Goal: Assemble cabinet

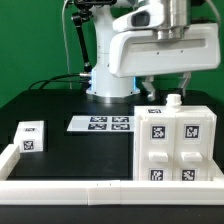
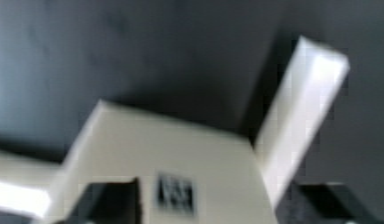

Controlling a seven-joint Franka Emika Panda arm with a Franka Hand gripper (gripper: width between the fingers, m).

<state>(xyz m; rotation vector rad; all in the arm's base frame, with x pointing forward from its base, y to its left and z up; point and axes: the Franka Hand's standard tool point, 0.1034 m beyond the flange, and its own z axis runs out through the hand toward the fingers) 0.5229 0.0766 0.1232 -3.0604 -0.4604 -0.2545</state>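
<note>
My fingers (image 1: 167,87) hang partly open over the top of the cabinet (image 1: 176,146), which stands on the table (image 1: 60,108) at the exterior view's right. Risk now: a finger catches the white knob on the cabinet as I open and move away.
</note>
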